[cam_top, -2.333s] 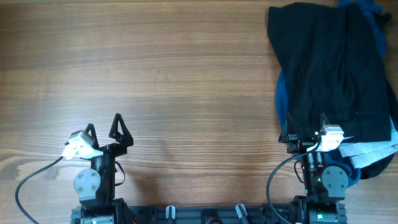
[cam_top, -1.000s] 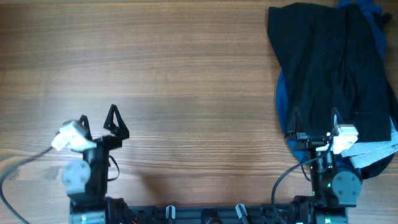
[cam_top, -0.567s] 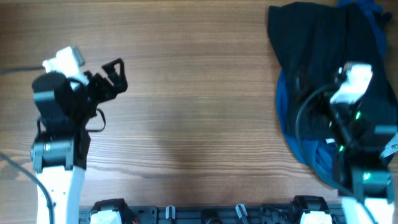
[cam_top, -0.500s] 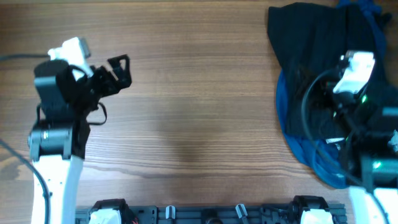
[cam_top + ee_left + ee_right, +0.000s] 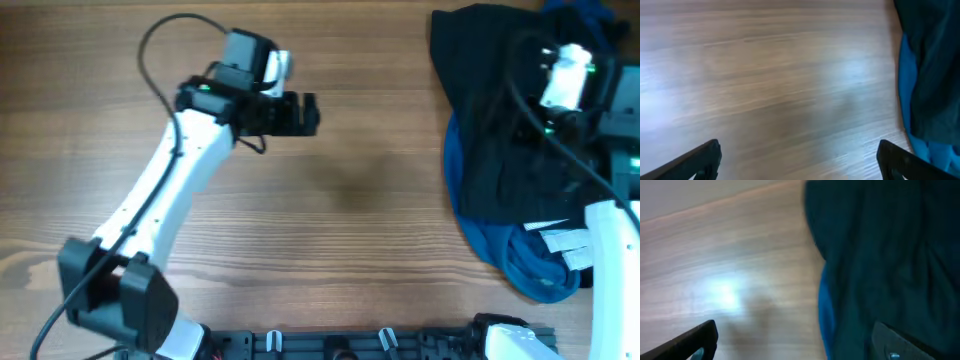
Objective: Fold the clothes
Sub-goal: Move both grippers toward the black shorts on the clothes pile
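Black garment (image 5: 510, 110) 1 | blue garment (image 5: 525, 265) 1 | left gripper (image 5: 797, 160) spread | right gripper (image 5: 795, 342) spread

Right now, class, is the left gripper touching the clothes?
Apart. The overhead view shows a wide stretch of bare table between the left gripper and the clothes.

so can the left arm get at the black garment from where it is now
Probably yes: the left pincer is open and faces the black garment across bare table, with nothing between them. Whether the arm stretches that far is unclear.
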`<state>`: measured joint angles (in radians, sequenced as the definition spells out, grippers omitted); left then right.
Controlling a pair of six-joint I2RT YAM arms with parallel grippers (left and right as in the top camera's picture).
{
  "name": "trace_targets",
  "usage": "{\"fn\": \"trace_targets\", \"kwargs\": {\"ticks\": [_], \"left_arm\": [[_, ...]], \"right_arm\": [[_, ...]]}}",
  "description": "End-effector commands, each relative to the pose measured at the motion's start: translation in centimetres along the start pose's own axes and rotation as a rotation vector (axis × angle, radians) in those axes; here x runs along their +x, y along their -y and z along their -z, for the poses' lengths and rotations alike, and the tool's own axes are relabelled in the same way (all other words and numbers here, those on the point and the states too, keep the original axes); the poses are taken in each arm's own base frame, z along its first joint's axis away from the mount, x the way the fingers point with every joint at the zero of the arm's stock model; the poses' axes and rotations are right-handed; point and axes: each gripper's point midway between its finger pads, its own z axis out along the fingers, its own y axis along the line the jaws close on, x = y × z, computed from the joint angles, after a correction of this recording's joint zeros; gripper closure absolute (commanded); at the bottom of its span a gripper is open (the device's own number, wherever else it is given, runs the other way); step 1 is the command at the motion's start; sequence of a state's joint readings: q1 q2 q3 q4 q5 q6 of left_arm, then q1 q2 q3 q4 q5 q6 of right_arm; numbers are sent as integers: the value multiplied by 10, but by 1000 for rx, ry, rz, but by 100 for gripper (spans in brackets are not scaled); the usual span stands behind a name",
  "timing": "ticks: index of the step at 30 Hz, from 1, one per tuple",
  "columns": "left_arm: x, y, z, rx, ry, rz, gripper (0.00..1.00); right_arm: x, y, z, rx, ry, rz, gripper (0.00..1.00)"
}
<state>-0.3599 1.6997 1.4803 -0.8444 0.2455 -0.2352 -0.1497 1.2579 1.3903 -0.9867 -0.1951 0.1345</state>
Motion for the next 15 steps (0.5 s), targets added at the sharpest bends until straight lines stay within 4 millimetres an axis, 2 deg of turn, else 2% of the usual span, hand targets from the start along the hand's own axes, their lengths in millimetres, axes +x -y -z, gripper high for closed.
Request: {"fn": "trace_targets", "kwargs": {"ticks": [1,3,5,8,10,12,13,15], "left_arm": [[-16,29,3,62,76,-85,0],[-23,42,4,112,104,-103,0],[-26,46,4,128,120,-112,0],[-33,55,6,169,147,-132,0],[-34,68,9,232,159,-205,0],[-35,75,10,250,171,-236,0],[-35,79,9,252,176,-253,0],[-35,82,9,243,184,-281,0]], "right_arm": [[4,46,8,83,-18,-192,0],[9,74,16,126,-20,-304,0],[15,111,27,189,-4,-426,0],[36,158,31,265,8,-580,0],[57,180,24,266,-2,-655,0],[89,199,6,247,-32,-735,0],[100,203,-3,212,-41,-726,0],[111,197,-22,116,-56,-649,3]]}}
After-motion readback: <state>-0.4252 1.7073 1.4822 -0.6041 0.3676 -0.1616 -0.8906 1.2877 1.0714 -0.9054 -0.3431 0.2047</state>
